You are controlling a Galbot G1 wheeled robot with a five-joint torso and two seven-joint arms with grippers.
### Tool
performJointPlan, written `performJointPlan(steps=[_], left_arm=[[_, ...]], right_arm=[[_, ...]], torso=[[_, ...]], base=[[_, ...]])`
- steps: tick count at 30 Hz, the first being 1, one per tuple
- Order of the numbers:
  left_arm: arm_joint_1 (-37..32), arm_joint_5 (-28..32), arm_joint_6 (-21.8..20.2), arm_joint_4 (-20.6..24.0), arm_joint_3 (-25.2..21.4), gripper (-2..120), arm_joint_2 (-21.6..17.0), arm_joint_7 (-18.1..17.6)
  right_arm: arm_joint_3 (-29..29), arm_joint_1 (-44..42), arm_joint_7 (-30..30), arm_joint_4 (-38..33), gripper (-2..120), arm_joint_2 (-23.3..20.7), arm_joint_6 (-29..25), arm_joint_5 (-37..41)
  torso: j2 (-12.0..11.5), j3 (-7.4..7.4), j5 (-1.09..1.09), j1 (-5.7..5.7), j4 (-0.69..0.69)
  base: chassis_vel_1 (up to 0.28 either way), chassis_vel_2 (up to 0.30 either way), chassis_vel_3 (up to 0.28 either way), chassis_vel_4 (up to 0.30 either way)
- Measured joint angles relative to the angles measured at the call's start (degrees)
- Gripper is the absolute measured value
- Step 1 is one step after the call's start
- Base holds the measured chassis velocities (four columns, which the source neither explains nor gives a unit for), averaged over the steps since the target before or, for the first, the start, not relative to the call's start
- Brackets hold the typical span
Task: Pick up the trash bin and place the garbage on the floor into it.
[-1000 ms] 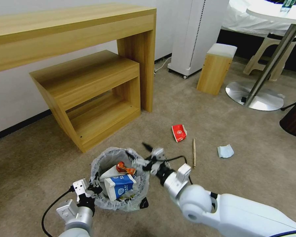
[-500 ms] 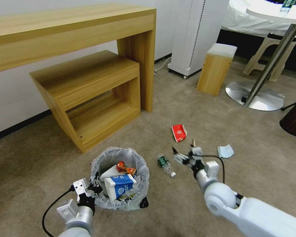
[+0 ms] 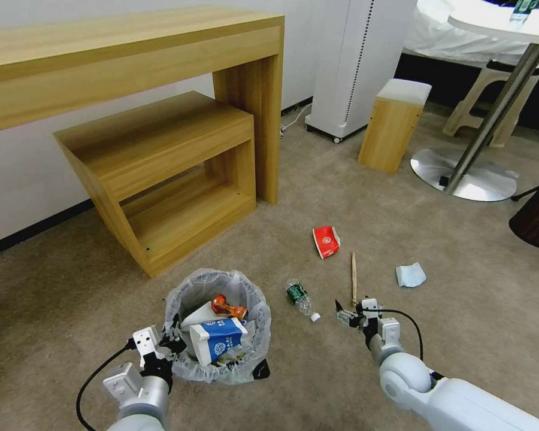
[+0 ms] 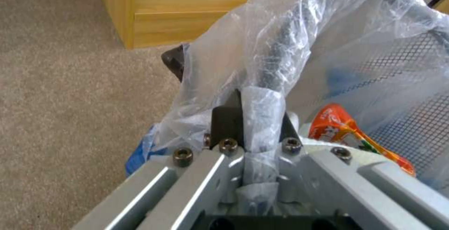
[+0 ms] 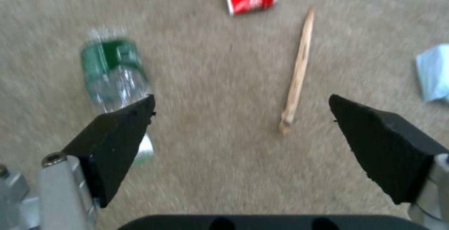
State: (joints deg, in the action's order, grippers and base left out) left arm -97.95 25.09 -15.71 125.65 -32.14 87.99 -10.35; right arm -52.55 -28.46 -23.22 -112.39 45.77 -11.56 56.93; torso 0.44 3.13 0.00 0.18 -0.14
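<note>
On the beige carpet [image 3: 401,227] lie a bottle [image 3: 298,297], red wrapper [image 3: 326,241], wooden stick [image 3: 354,278] and blue mask [image 3: 410,275]

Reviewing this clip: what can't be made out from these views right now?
- Bottom of the trash bin: head view, covered by the carton and packet.
- Left gripper pads: left wrist view, wrapped in the bin's bag at the rim.
- Bottle label: blurred in right wrist view, too small in head view.
- Mask: cut off by the right wrist view's edge.
- Right gripper hangs open above the floor.

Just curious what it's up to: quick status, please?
Left gripper clamped on trash bin rim. Right gripper open, well above floor between bottle and wooden stick. Nothing blocking.
</note>
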Motion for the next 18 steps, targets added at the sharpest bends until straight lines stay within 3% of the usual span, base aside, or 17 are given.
performJointPlan(steps=[3, 10, 15, 18], left_arm=[[0.0, -0.1, 0.0, -0.4, 0.1, 1, 0.1, 0.0], [-0.1, -0.4, 0.2, -0.7, 0.3, 1, 0.3, 0.0], [-0.1, -0.7, 0.2, -0.9, 0.4, 1, 0.3, 0.1], [-0.1, -0.6, 0.2, -0.9, 0.4, 1, 0.3, 0.1]], right_arm=[[2.3, -1.5, 0.1, -1.2, 86, -0.8, -0.3, -1.5], [8.2, -4.4, 1.2, -2.2, 85, -0.7, -1.7, -4.6], [16.9, -7.8, 1.5, -2.3, 80, -1.0, -1.9, -5.5], [18.0, -8.3, 1.3, -2.3, 80, -1.3, -1.7, -5.5]], torso=[[0.0, 0.0, 0.0, 0.0, 0.0], [0.0, 0.0, 0.0, 0.0, 0.0], [0.0, 0.0, 0.01, 0.0, 0.01], [0.0, 0.0, 0.01, 0.0, 0.01]], base=[[0.0, 0.0, 0.0, 0.0], [0.0, 0.0, 0.0, 0.0], [0.0, 0.0, 0.0, 0.0], [0.0, 0.0, 0.0, 0.0]])
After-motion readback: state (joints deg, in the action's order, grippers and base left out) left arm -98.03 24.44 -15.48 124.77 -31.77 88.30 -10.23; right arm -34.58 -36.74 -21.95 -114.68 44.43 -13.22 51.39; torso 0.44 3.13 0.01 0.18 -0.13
